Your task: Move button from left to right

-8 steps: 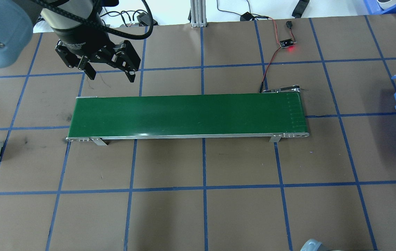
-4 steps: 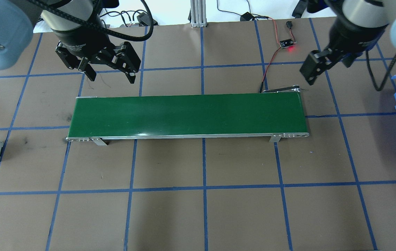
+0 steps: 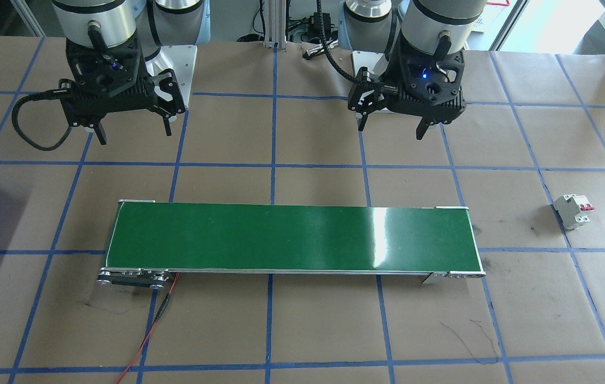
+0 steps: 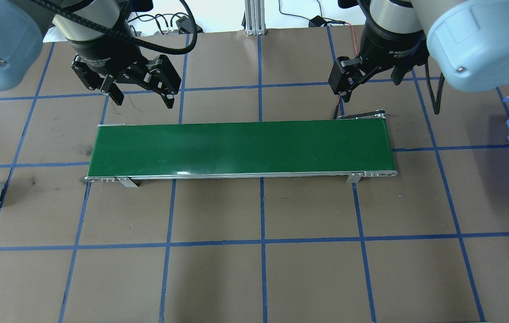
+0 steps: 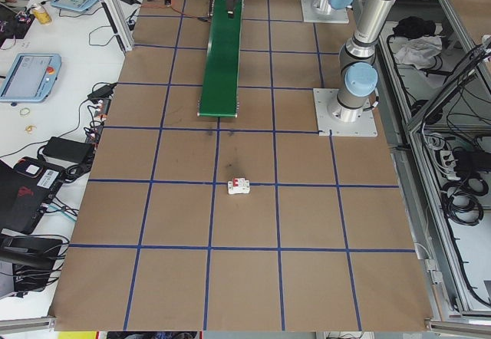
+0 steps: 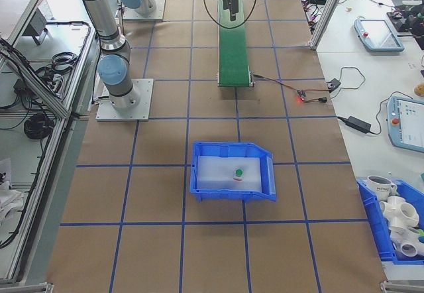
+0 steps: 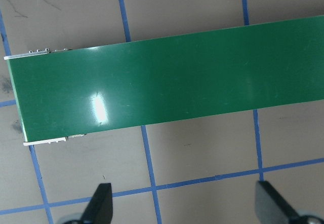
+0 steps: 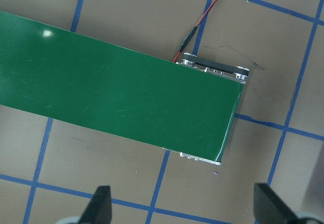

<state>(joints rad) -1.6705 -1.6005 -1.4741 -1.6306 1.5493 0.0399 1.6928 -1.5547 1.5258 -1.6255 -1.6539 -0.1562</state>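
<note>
Button (image 6: 238,172) lies in the blue bin (image 6: 202,188), away from both arms.

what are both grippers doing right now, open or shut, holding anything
Left gripper: open, holding nothing.
Right gripper: open, holding nothing.

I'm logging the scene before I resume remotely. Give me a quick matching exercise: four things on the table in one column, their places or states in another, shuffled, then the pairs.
Things:
1. button
2. circuit breaker
3. conveyor belt
4. left gripper

Places or states:
A. open, above the table by the belt's left end
B. inside the blue bin
C. lying across the table's middle, nothing on it
D. alone on the table, far out on the robot's left

Pairs: 1-B, 2-D, 3-C, 4-A
</note>
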